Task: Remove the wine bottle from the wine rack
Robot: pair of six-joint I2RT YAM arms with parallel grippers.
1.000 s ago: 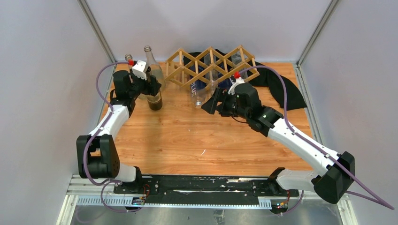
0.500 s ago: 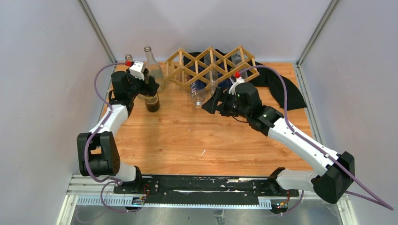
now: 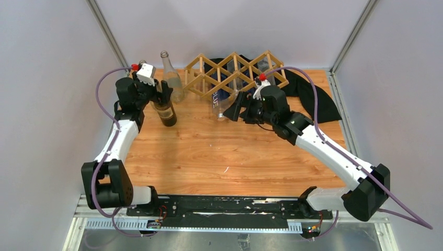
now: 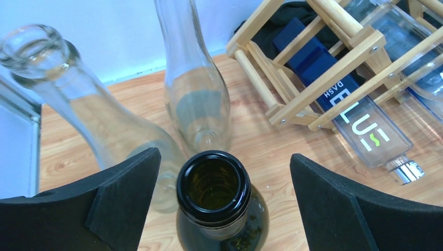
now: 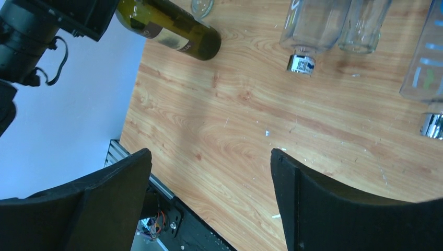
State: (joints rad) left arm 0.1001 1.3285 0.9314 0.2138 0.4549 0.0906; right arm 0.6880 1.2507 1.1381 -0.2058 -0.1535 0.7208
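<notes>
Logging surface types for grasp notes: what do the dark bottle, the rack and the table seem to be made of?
Dark bottle: glass, glossy olive-brown, see-through at the open mouth, with what looks like a paper label.
Rack: pale wood, matte, probably unvarnished, with grain showing on the slats and dowels.
Table: warm wood-grain top, low sheen, lightly scratched. Whether it is solid wood or laminate cannot be told.

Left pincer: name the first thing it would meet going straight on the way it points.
The wine bottle: its open mouth stands just ahead, between the spread fingers of the left pincer. Depth is unclear, so this is likely, not certain.
</notes>
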